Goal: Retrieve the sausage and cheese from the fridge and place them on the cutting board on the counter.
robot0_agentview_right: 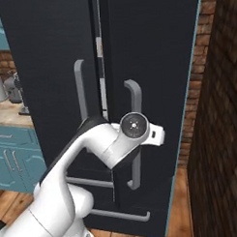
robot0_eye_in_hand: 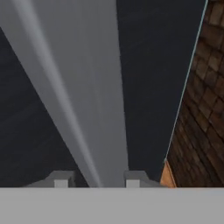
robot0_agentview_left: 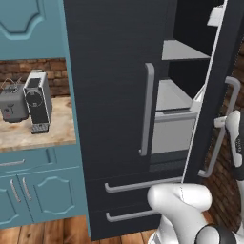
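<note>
The tool [robot0_eye_in_hand: 97,179] is straddling the grey bar handle [robot0_eye_in_hand: 83,96] at the bottom centre of the hand view, fingertips [robot0_eye_in_hand: 61,178] flanking it; whether they are clamping cannot be told. The fridge [robot0_agentview_left: 109,95] is standing with its right door [robot0_agentview_left: 209,109] ajar at frame right, pale shelves [robot0_agentview_left: 178,50] showing.

Left base view: camera behind the arm, left of it, facing forward onto the fridge [robot0_agentview_left: 114,95], whose right door [robot0_agentview_left: 214,95] stands ajar at the frame's right; a teal kitchen cabinet and counter fill the left edge. Right base view: camera behind and right, closer, facing the same fridge front and the door's grey handle [robot0_agentview_right: 133,134]. Hand view: very near, looking along that handle [robot0_eye_in_hand: 83,87] between the fingers [robot0_eye_in_hand: 61,178]; brick wall [robot0_eye_in_hand: 201,109] at right.
</note>
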